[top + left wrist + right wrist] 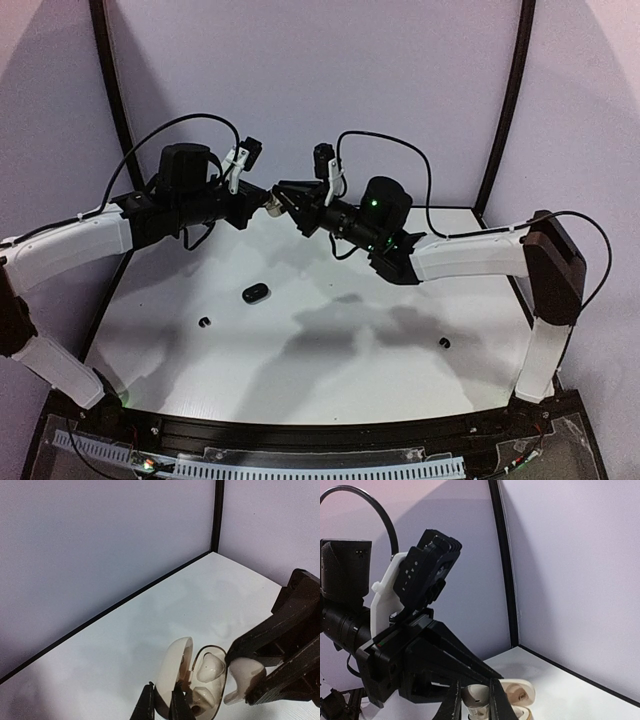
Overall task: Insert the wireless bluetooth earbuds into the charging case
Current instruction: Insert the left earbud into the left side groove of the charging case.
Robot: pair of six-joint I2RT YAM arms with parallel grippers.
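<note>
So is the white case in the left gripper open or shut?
Open: the white case has its lid swung back, inside showing in the left wrist view.

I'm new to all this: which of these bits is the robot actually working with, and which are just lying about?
In use:
white charging case, open, held by the left gripper
white earbud, pinched in the right gripper

Lying on the table, untouched:
black case
left-side black earbud
right-side black earbud
These are likely next in line.
</note>
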